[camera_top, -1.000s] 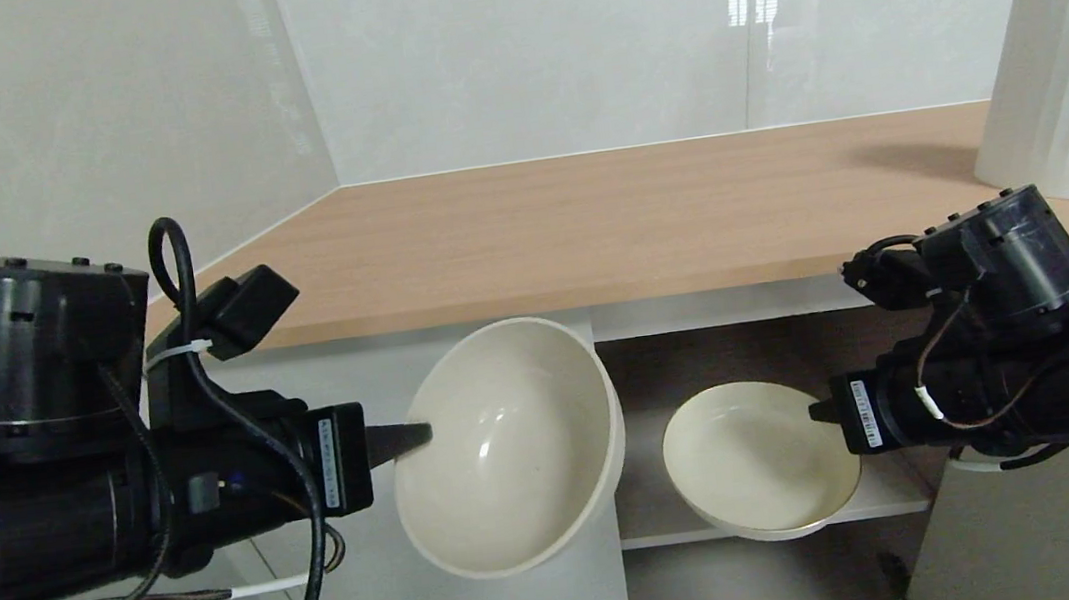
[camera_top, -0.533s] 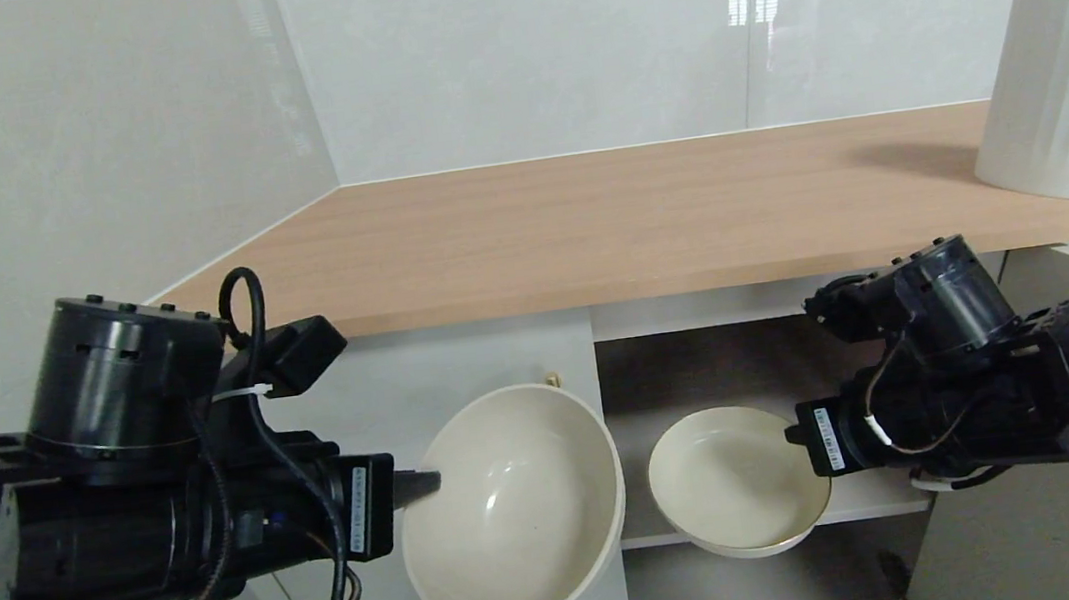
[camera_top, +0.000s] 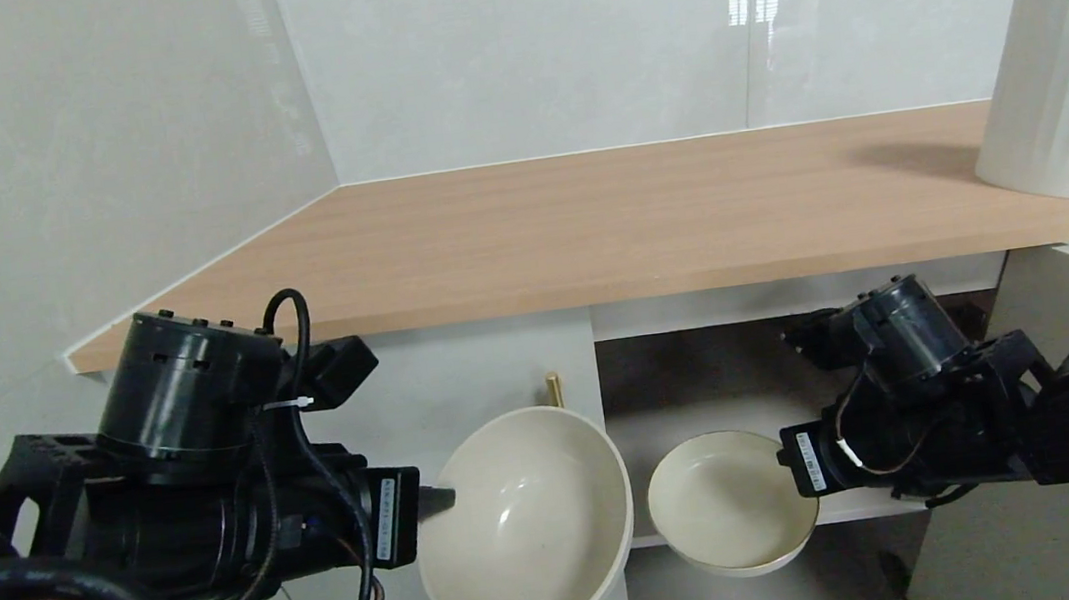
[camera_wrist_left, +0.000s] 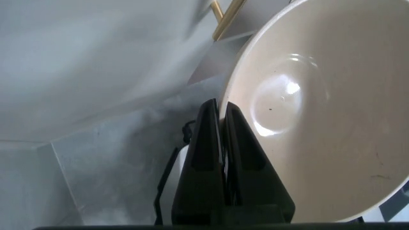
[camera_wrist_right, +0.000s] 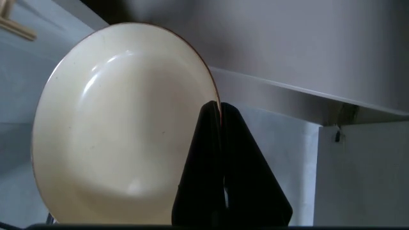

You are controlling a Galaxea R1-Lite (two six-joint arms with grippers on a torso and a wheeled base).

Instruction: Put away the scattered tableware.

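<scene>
A large cream bowl point(camera_top: 530, 527) hangs in front of the closed cabinet door, tilted so its inside faces me. My left gripper point(camera_top: 438, 499) is shut on its rim; the left wrist view shows the fingers point(camera_wrist_left: 220, 137) pinching that rim of the large bowl point(camera_wrist_left: 326, 108). A smaller cream bowl point(camera_top: 723, 500) hangs before the open cabinet shelf point(camera_top: 860, 506), with my right gripper point(camera_top: 786, 457) shut on its rim. In the right wrist view the small bowl point(camera_wrist_right: 121, 121) sits clamped at the gripper point(camera_wrist_right: 220, 118).
A wooden countertop point(camera_top: 606, 221) runs above the cabinet. A white ribbed lampshade point(camera_top: 1068, 78) stands at its far right. The closed door carries a brass knob point(camera_top: 554, 388). White walls close the left side and back.
Both arms have dropped lower with their bowls. The large bowl sank below the countertop edge and uncovered the brass knob; the small bowl moved down and slightly left.
</scene>
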